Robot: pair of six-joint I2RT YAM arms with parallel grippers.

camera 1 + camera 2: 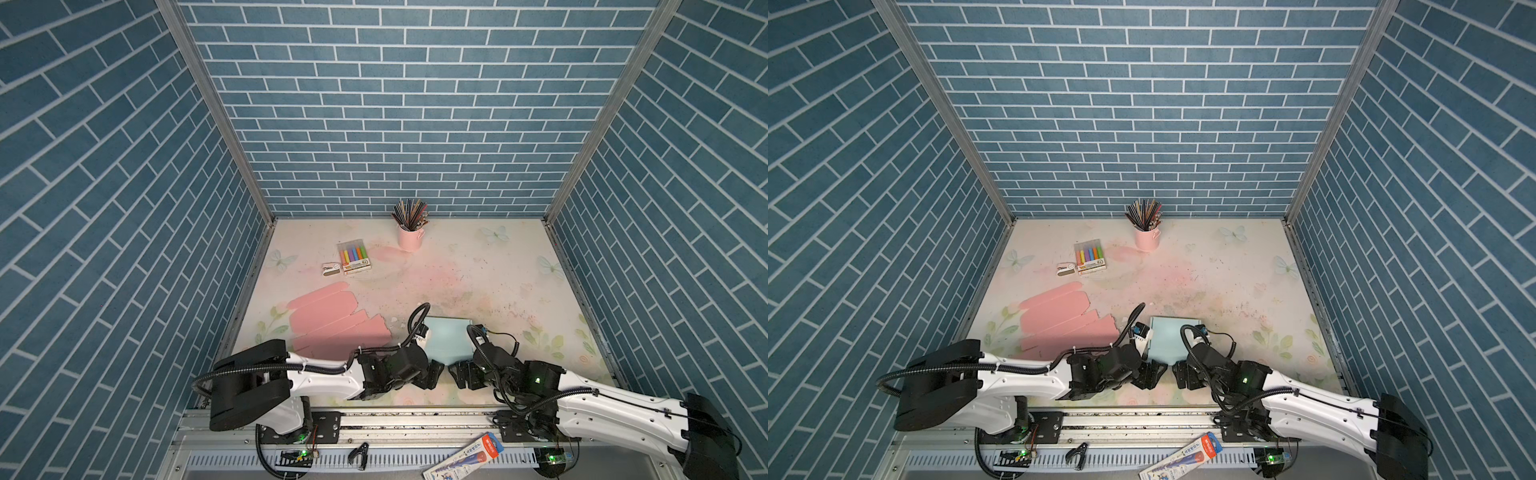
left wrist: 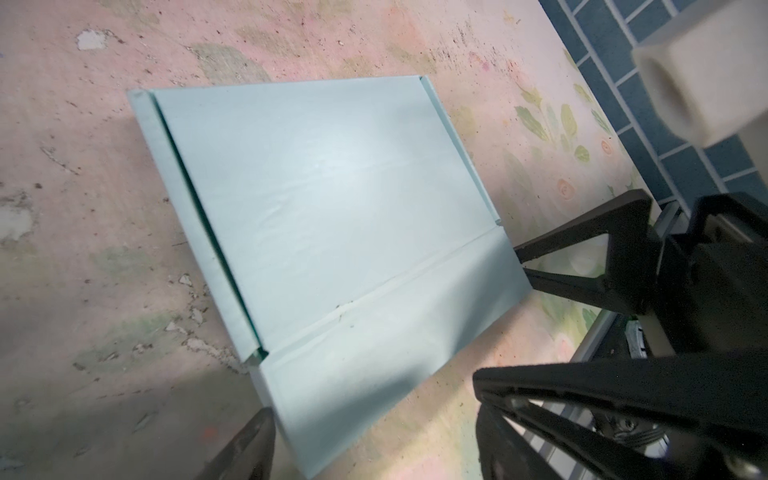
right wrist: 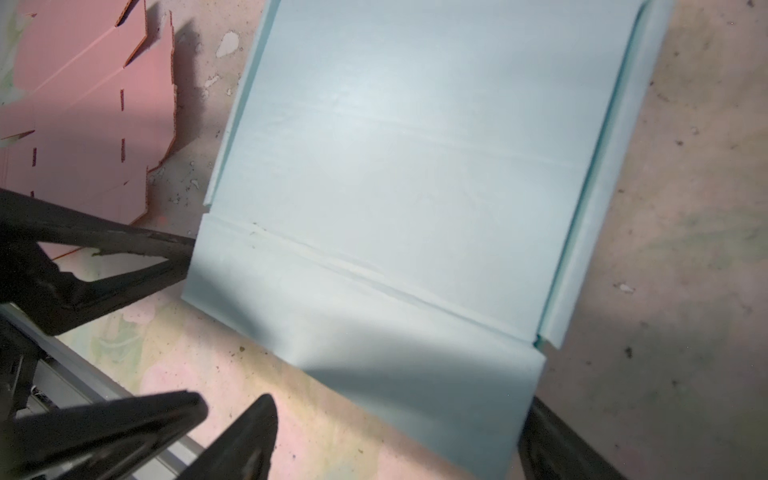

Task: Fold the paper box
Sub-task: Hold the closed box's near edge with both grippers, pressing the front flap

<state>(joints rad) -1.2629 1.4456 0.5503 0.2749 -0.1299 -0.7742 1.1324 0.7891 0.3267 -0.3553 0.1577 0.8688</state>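
Note:
The paper box (image 1: 451, 345) (image 1: 1173, 343) is a light blue sheet lying flat near the table's front, its narrow side flaps folded in and its front flap creased. In the left wrist view the box (image 2: 332, 208) lies ahead of my left gripper (image 2: 374, 440), and one corner of the front flap reaches between its wide-apart fingers. My right gripper (image 3: 395, 440) is open too, with the box (image 3: 415, 166) ahead of it and the front flap between its fingers. In both top views the left gripper (image 1: 434, 372) (image 1: 1152, 372) and right gripper (image 1: 461, 374) (image 1: 1183, 374) face each other at the box's front edge.
A flat pink cardboard blank (image 1: 328, 320) (image 3: 83, 104) lies left of the box. Farther back stand a pink cup of pencils (image 1: 410, 237), a marker pack (image 1: 354, 257) and a small eraser (image 1: 331, 269). The metal rail (image 1: 415, 419) borders the front edge.

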